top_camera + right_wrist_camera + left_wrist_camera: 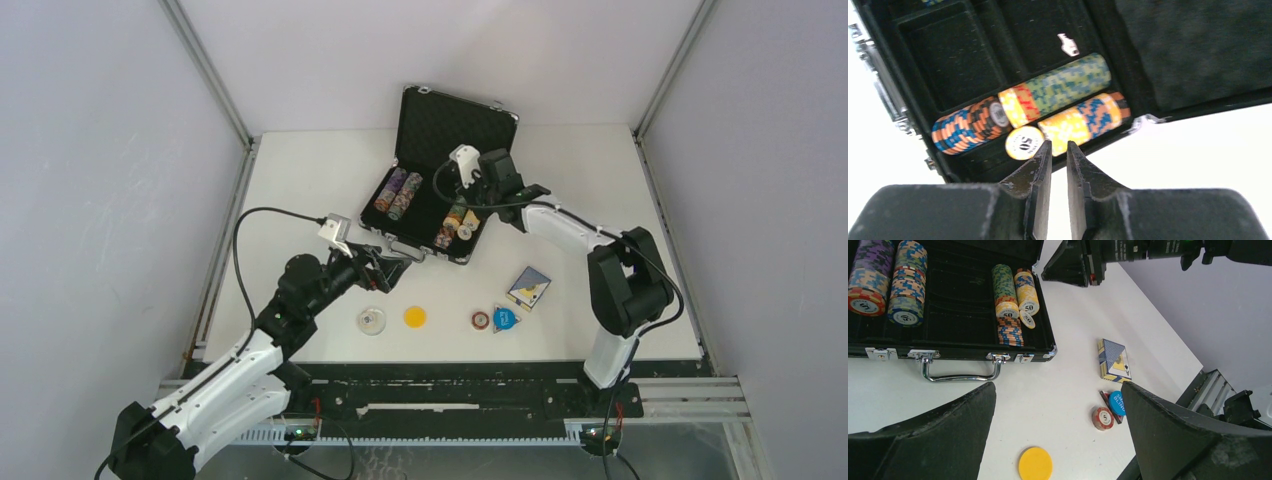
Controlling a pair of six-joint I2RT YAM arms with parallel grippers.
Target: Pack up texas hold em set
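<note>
The black briefcase point(455, 125) lies open at the table's back centre, with chip rolls at its left point(398, 193) and right point(455, 225). My left gripper point(392, 268) is open and empty, just in front of the case handle point(960, 376). Between its fingers the left wrist view shows the yellow token point(1035, 463), a red 5 chip point(1102, 418), a blue token point(1118, 402) and the card deck point(1114, 360). My right gripper point(1058, 145) is shut and empty, its tips above the case's right rolls point(1063, 87) next to a loose 50 chip point(1024, 142).
A clear token point(372, 320), the yellow token point(414, 316), the red chip point(481, 319) and the blue token point(506, 318) lie in a row near the front edge. The card deck point(528, 287) lies to their right. Grey walls enclose the table.
</note>
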